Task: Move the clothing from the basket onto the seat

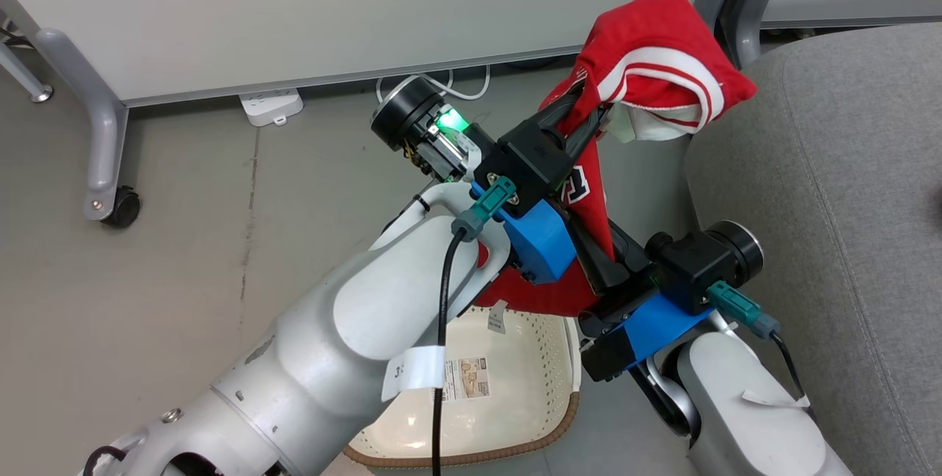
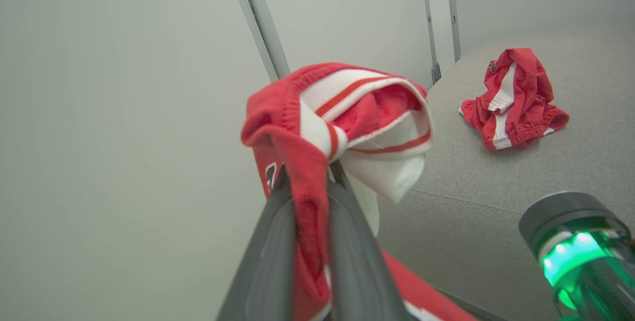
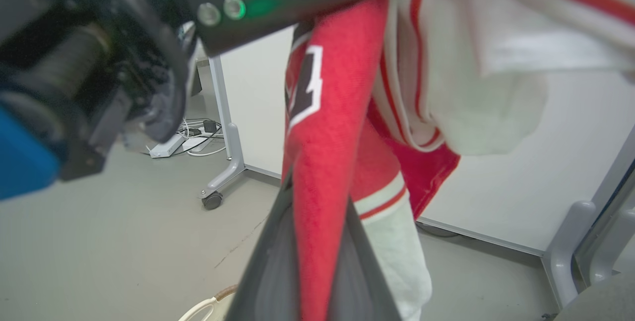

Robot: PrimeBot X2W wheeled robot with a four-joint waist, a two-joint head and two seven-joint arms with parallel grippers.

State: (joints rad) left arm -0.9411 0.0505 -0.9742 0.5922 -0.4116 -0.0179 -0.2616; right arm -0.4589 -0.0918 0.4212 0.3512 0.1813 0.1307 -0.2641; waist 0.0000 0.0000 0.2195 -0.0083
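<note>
Big grey seat (image 1: pixel 846 226) on the right. One loose jersey (image 2: pixel 513 100), red w/ white trim, lies crumpled on its cushion, well apart from both hands. Cream basket (image 1: pixel 548 388) sits on the floor near the seat, paper label (image 1: pixel 471 379) showing inside. Above the basket, the held jersey (image 1: pixel 655 57) is up in the air, strung btwn the two hands. Its top bunch w/ white trim flops over near the seat's corner, and the red lower part hangs over the basket. L hand (image 2: pixel 310 172) is pinched tight just under that top bunch, cloth squeezed btwn its fingers (image 2: pixel 263 251). R hand (image 3: pixel 320 197) is lower down, clamped on the same jersey below the black lettering (image 3: pixel 305 88).
</note>
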